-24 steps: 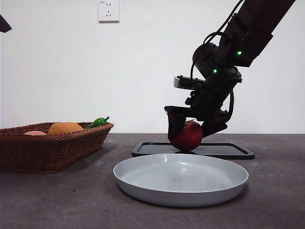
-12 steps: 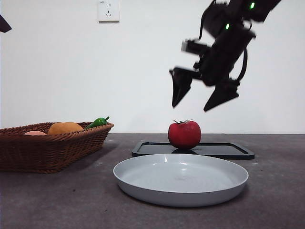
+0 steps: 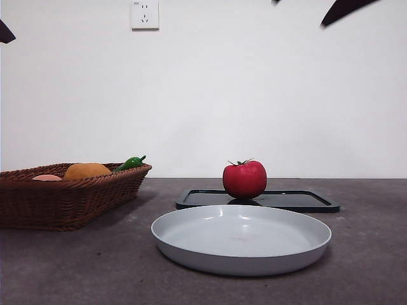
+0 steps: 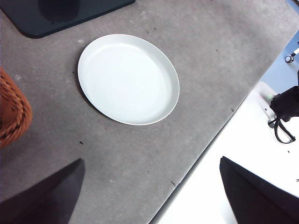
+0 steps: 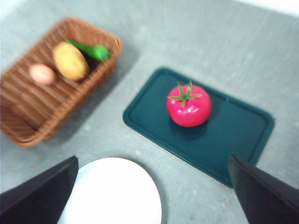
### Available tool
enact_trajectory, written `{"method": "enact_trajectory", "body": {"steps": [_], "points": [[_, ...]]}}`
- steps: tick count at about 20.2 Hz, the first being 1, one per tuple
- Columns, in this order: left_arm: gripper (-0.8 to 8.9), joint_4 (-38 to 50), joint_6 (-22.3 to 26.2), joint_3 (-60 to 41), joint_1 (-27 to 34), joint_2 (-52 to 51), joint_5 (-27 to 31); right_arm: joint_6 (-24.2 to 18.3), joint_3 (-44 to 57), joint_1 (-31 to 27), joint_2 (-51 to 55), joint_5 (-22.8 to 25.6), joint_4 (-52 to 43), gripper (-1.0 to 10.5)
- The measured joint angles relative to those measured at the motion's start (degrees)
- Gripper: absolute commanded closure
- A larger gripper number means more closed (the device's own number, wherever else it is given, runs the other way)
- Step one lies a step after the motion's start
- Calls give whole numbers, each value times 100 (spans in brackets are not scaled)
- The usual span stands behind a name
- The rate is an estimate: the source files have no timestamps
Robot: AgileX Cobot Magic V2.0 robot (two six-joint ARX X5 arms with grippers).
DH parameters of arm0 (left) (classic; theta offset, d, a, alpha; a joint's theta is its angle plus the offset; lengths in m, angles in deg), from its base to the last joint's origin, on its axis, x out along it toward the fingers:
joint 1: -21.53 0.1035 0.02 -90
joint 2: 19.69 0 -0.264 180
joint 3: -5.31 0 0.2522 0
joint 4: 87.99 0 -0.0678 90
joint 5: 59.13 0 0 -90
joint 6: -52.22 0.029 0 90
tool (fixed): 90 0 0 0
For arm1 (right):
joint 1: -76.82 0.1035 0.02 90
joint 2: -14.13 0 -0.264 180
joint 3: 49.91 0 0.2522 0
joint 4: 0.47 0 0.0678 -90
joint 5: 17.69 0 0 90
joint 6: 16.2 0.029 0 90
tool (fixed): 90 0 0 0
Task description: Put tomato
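The grey worktop (image 3: pixel 76 267) carries everything, and both claws hang high above it. The brown wicker basket (image 3: pixel 63 197) stands well off to one side of the right claw (image 5: pixel 152 196); it holds an orange fruit (image 5: pixel 70 60), a green pepper (image 5: pixel 96 51) and a pale pinkish round thing (image 5: pixel 42 73) whose kind cannot be told. The pale plate (image 3: pixel 241 240) lies ahead of the left claw (image 4: pixel 149 186) and off to its side, and its rim also shows just under the right claw. The dark tray (image 5: pixel 224 140) lies flat below and ahead of the right claw, just beyond the plate in the front view. The tomato (image 5: pixel 188 105) stands upright on the tray, green stem up, apart from the plate and well below the right claw, touched by neither claw. The right claw is spread wide and holds nothing; in the front view only a black tip (image 3: pixel 343 9) shows at the upper edge. The left claw is likewise spread wide and holds nothing, with the plate and a corner of the basket in its camera's view.
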Motion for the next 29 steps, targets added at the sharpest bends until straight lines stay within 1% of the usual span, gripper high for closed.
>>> {"method": "enact_trajectory", "body": {"steps": [2, 5, 8, 12, 14, 23, 26, 27, 29], "points": [[348, 0, 0, 2, 0, 0, 0, -2, 280, 0, 540, -46, 129, 437], [348, 0, 0, 0, 0, 0, 0, 0, 1080, 0, 1355, -304, 146, 438], [348, 0, 2, 2, 0, 0, 0, 4, 1954, 4, 2212, -734, 179, 439], [348, -2, 0, 0, 0, 0, 0, 7, 2785, 39, 3071, -1222, 295, 439], [348, -2, 0, 0, 0, 0, 0, 9, 3029, 39, 3307, -1353, 341, 439], [348, -2, 0, 0, 0, 0, 0, 7, 3062, 42, 3464, -1349, 452, 446], [366, -2, 0, 0, 0, 0, 0, 7, 3062, 42, 3464, -1349, 452, 548], [427, -2, 2, 2, 0, 0, 0, 9, 3062, 42, 3464, -1349, 452, 626], [543, -2, 4, 2, 0, 0, 0, 9, 3062, 42, 3464, -1349, 452, 746]]}}
